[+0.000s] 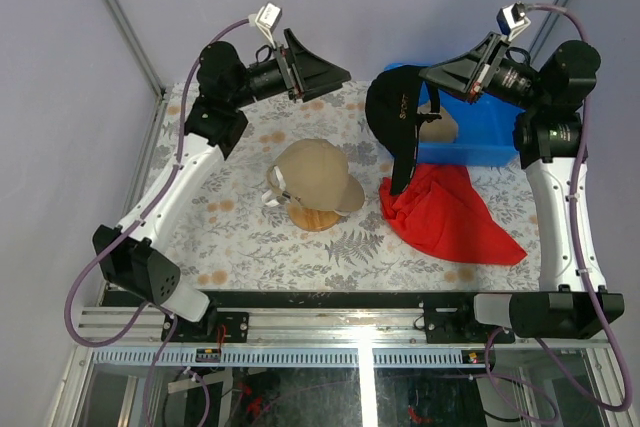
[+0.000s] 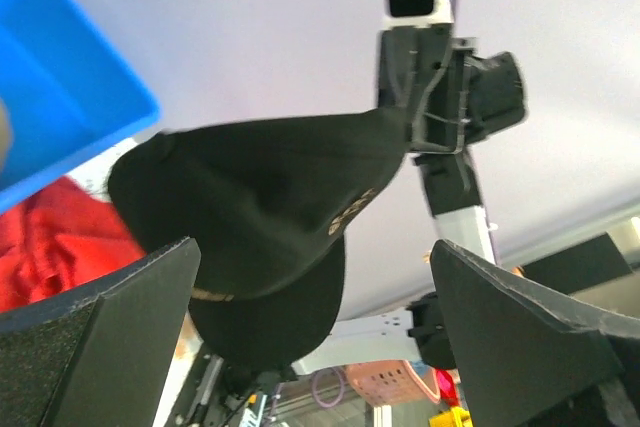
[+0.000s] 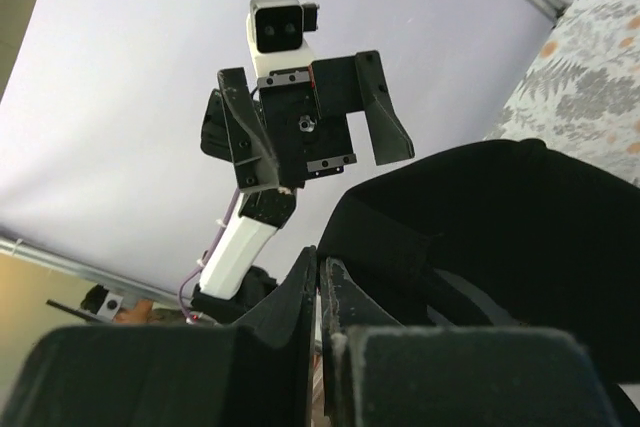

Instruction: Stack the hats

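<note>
Right gripper [image 1: 428, 75], its fingers pinched tight on the edge of the black cap [image 1: 395, 107], holds it aloft above the blue bin [image 1: 480, 137] and red cloth [image 1: 450, 217], facing the left gripper [image 1: 328, 80], fingers wide apart and empty; a tan cap [image 1: 312, 172] sits on the wooden stand [image 1: 318, 217] mid-table.
</note>
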